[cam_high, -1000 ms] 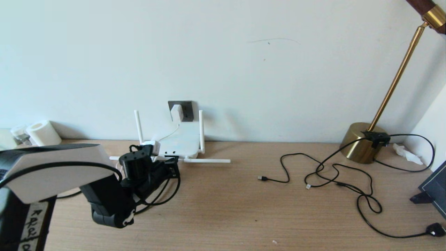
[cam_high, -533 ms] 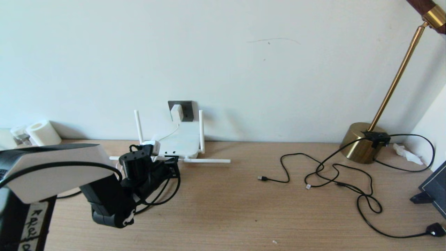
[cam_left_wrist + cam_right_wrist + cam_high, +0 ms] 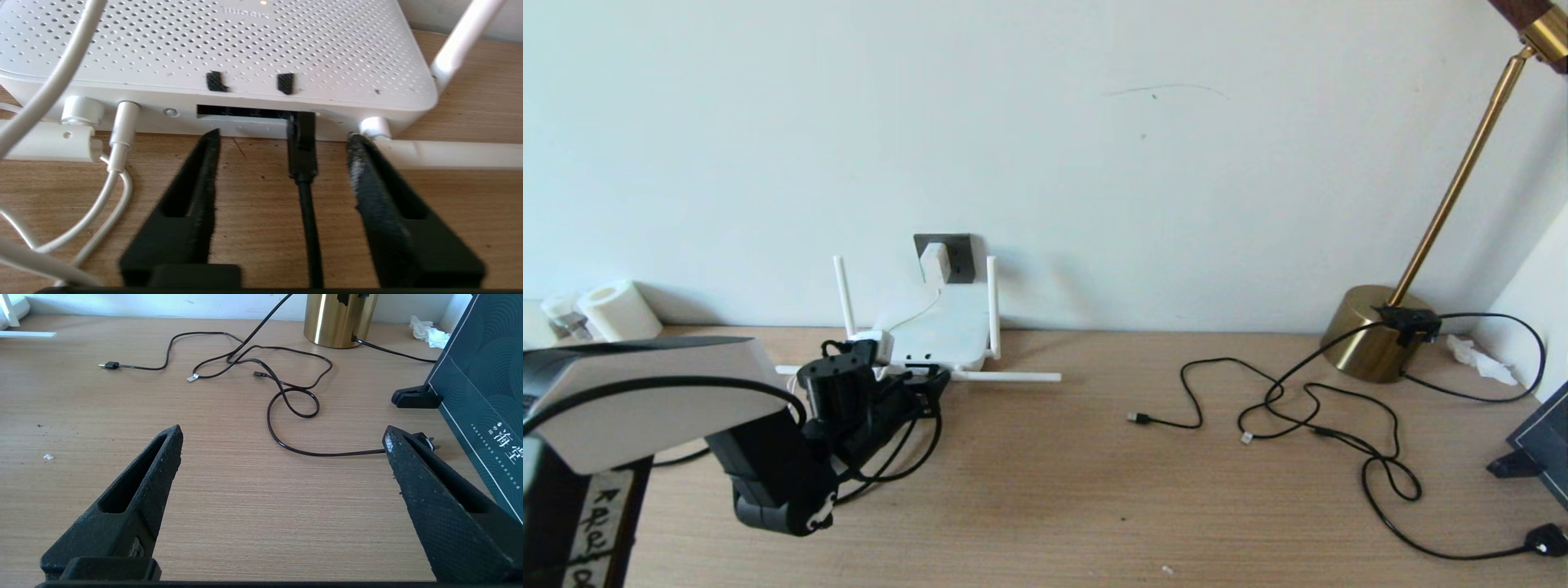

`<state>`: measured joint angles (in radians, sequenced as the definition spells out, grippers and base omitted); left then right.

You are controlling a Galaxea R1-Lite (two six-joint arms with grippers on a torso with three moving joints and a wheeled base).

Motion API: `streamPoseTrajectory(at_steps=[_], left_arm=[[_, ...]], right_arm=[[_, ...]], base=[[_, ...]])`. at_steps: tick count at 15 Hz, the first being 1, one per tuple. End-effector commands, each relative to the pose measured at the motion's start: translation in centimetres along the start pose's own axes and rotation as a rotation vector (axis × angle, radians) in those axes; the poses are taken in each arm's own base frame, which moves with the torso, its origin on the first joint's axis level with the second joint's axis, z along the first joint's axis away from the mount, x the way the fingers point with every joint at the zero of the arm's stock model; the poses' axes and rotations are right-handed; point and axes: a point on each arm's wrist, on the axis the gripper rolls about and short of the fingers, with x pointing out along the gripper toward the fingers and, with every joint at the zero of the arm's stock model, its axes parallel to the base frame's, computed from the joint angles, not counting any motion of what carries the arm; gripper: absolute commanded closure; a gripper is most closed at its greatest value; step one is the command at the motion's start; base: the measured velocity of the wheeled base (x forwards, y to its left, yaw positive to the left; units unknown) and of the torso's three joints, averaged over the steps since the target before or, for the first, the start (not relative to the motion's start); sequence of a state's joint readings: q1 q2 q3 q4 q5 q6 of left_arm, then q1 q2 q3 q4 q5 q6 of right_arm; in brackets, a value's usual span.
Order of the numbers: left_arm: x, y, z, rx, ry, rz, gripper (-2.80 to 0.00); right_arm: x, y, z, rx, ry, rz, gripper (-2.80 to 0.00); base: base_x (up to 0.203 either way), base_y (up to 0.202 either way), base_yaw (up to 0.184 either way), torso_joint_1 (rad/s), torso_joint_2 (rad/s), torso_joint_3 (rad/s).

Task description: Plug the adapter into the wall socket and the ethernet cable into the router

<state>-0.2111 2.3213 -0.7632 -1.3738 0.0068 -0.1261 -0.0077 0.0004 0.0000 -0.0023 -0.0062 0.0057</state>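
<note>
A light wooden table [image 3: 1054, 490] is carrying everything here. Left of centre, against the wall, the router [image 3: 935, 335] is lying flat, two antennas standing up and two resting flat on the wood. The ethernet cable [image 3: 308, 220] is running across the boards into its front edge. Far right, a brass lamp base [image 3: 1372, 335] is sitting beside a crumpled tissue [image 3: 1474, 359]. Thin black cables [image 3: 1307, 408] are sprawling in loops across the right half, and a dark card stand [image 3: 474, 388] is standing at the right edge.

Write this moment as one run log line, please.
left gripper: open at router | ethernet cable: in port | adapter: in wall socket | right gripper: open, idle
</note>
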Motion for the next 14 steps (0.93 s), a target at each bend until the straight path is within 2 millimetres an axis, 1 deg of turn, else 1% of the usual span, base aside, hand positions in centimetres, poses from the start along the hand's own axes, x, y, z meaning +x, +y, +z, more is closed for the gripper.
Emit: streamPoseTrajectory(at_steps=[1,8,11,14], left_arm=[[-0.2,-0.2,0.4,-0.001,-0.013,-0.006,-2.8],[-0.7,-0.4,0.4,0.0,-0.004,-0.009,-2.8],[-1.7,-1.1,0.8,0.003,-0.001,-0.028,-2.8],[-2.6,-1.6,1.8,0.005,-0.018,-0.037,-2.8]], right_arm=[[0.0,0.0,0.0,0.0,-0.001,0.0,-2.8],[0.0,0.0,0.0,0.0,-0.001,0.0,-2.8],[0.0,0.0,0.0,0.0,-0.001,0.0,-2.8],[0.0,0.0,0.0,0.0,-0.001,0.0,-2.8]], base=[[0.0,0.0,0.0,0.0,0.0,0.0],[0.0,0.0,0.0,0.0,0.0,0.0],[0.0,0.0,0.0,0.0,0.0,0.0],[0.0,0.0,0.0,0.0,0.0,0.0]])
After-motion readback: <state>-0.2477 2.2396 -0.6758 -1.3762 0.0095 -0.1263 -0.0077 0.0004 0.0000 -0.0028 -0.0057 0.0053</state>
